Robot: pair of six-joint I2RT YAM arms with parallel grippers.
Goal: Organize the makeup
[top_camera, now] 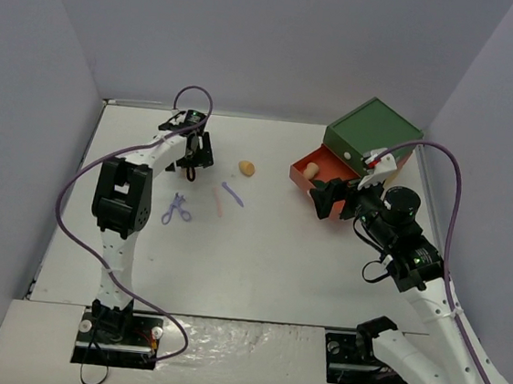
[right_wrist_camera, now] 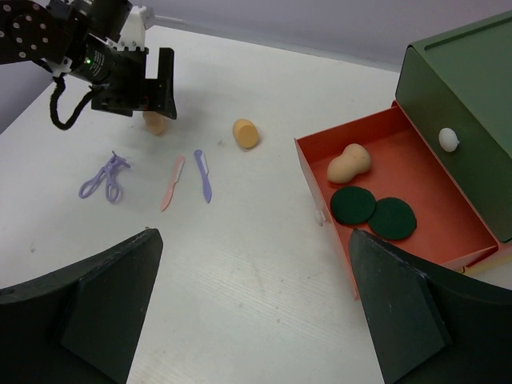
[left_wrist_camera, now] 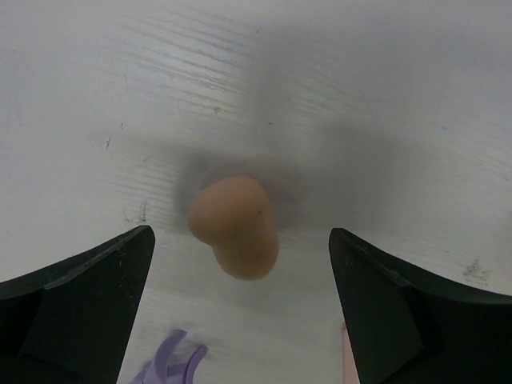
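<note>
The white desk [top_camera: 258,266] sits boxed in by plain grey walls. Nearest my bases, my right fingers [right_wrist_camera: 104,312] stand wide apart with nothing between them, hanging above the desk and facing the spread of makeup. Further out lies the lilac scissor-like tool [right_wrist_camera: 106,177], then the pink stick [right_wrist_camera: 172,182] and the lilac stick [right_wrist_camera: 202,174], side by side, close but not touching.

Beyond those, 2 tan sponges rest on the desk. The lone sponge [right_wrist_camera: 246,134] sits by itself. The target sponge [left_wrist_camera: 234,226] lies directly below my left fingers [left_wrist_camera: 96,296], which are spread wide on either side of it and are not touching it. At the far right, the red drawer [right_wrist_camera: 320,188] is pulled out of the green chest [right_wrist_camera: 456,104]. It holds the drawer sponge [right_wrist_camera: 349,164] and 2 dark green discs [right_wrist_camera: 353,205] lying flat next to each other.

I take the target sponge to be the piece in hand. It looks light and soft, so it should squash rather than slip. I would close gently across its fatter end, low to the desk, because the rounded shape could roll or pop free if I pinch it near the narrow tip. The sticks look thin and lie flat, so they will be harder to get under.
</note>
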